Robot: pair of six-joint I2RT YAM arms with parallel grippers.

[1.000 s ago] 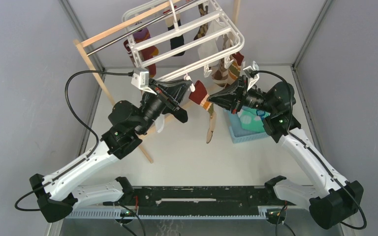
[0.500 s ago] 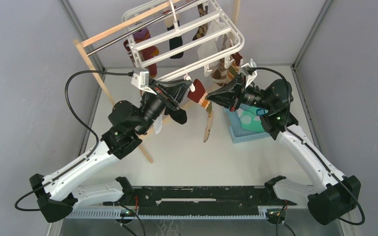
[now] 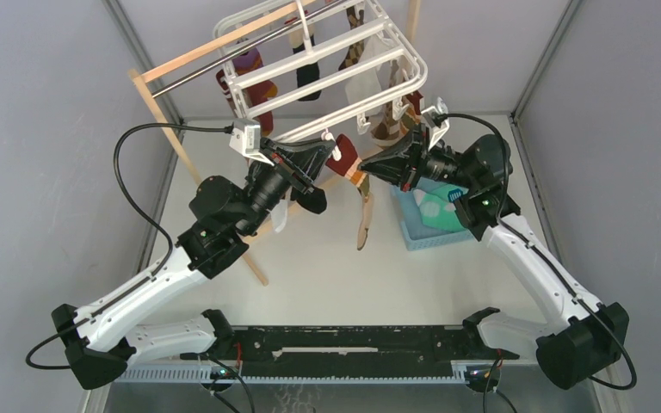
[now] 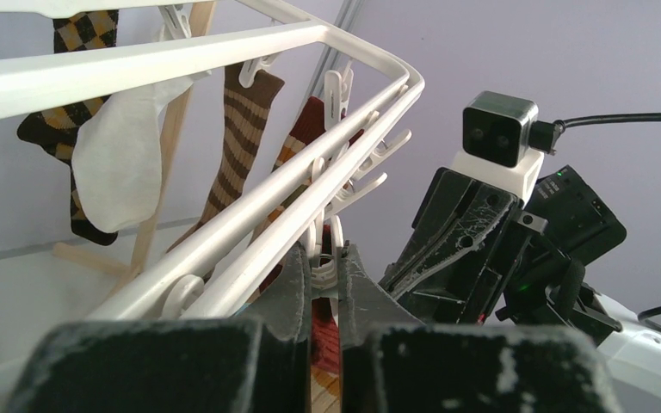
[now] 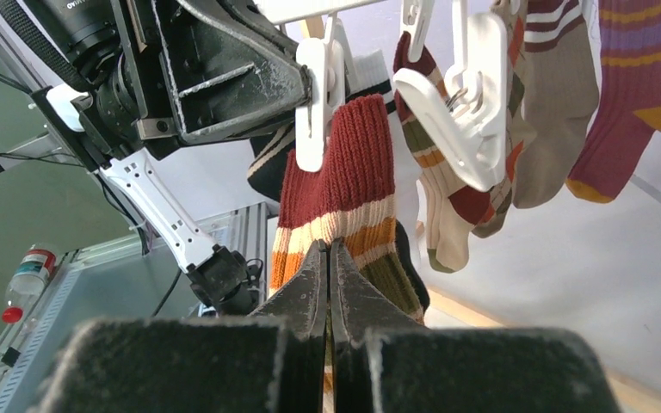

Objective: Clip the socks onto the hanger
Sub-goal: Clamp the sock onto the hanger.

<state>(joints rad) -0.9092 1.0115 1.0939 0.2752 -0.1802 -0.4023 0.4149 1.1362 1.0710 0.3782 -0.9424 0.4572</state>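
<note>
Our left gripper [image 4: 324, 262] pinches 1 white clip [image 5: 312, 103] on the hanger [image 4: 224, 47], squeezing it, we judge, so its mouth opens. Our right gripper [image 5: 329, 251] is pressed together on the brown and orange striped sock [image 5: 357, 163], holding the cuff up at that clip. We cannot tell whether the cuff is inside. The mint-green sock [image 3: 437, 206] lies in the blue basket [image 3: 422, 237].

Arms [image 3: 151, 288]: 2
Grippers: 2 (left gripper [image 3: 331, 157], right gripper [image 3: 364, 172])
Hanger [image 4: 138, 64]: 1
Wooden stand [image 3: 157, 110]: 1
Basket [image 3: 422, 237]: 1
Socks [image 3: 363, 215]: at least 7, some hidden
</note>
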